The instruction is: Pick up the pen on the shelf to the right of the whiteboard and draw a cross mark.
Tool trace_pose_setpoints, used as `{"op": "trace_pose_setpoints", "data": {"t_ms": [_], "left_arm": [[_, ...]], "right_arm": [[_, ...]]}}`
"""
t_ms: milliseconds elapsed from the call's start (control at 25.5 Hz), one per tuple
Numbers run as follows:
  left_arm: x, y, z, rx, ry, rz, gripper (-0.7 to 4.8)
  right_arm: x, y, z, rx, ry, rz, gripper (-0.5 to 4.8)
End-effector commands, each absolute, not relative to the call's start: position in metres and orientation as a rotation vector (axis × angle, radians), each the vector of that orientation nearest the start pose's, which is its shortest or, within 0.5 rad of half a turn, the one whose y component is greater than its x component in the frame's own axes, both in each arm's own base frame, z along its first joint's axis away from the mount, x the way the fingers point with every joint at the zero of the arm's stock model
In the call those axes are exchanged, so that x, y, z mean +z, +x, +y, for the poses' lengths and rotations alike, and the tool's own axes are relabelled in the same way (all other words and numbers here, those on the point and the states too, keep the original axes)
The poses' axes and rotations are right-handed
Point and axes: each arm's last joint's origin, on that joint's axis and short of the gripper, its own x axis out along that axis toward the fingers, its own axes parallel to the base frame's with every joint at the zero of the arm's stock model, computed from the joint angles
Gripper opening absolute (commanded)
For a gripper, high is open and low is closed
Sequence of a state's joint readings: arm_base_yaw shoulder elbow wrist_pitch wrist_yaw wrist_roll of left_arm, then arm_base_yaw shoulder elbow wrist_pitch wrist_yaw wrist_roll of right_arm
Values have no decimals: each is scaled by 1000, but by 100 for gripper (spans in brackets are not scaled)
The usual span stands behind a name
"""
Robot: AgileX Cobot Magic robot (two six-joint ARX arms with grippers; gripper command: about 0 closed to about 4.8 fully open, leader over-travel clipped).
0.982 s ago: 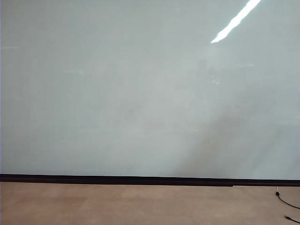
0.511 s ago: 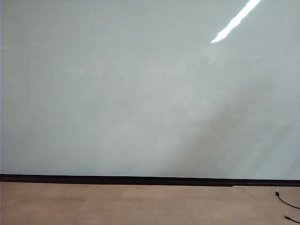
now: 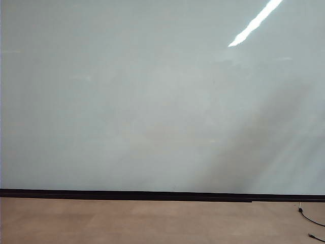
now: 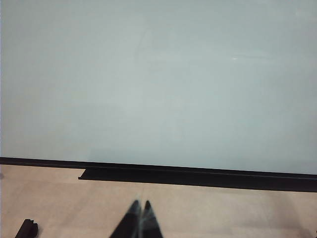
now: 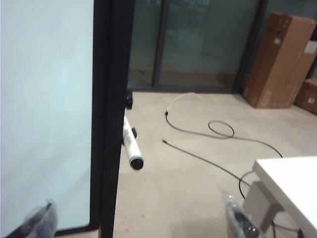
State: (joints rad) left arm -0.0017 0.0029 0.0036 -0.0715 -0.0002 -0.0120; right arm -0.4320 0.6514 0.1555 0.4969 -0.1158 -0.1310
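The whiteboard [image 3: 152,101] fills the exterior view, pale and glossy, with a black strip along its bottom; neither gripper shows there. No cross mark is in view. In the right wrist view the board's black side frame [image 5: 111,124] runs upright, and the pen [image 5: 131,145], a short white marker with a dark cap end, slants out from it below a small black bracket [image 5: 129,99]. My right gripper [image 5: 140,223] is open, fingers wide apart, well short of the pen. My left gripper [image 4: 141,204] is shut and empty, pointing nearly level toward the whiteboard [image 4: 158,79].
Black cables [image 5: 218,130] snake over the tan floor to the right of the board. A white table corner [image 5: 290,181] is near my right fingers, with cardboard boxes [image 5: 282,59] and glass doors behind. A small black object [image 4: 26,229] lies on the floor.
A faint shadow on the board's lower right has spread and drifted to the right. Nothing else differs in the exterior view.
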Motion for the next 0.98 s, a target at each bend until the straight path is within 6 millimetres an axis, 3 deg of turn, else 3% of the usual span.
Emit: {"op": "trace_pose_setpoints", "data": {"t_ms": [39, 393, 629, 982], "left_arm": [[159, 97, 0, -5, -8, 63, -5], [159, 97, 0, -5, -8, 63, -5], [159, 97, 0, -5, -8, 63, -4], [159, 97, 0, -4, -8, 63, -5]], "right_arm": [[205, 142, -67, -279, -124, -49, 436], [192, 165, -87, -187, -83, -119, 436], [181, 201, -104, -42, -75, -128, 474], [168, 231, -122, -37, -84, -115, 473]]}}
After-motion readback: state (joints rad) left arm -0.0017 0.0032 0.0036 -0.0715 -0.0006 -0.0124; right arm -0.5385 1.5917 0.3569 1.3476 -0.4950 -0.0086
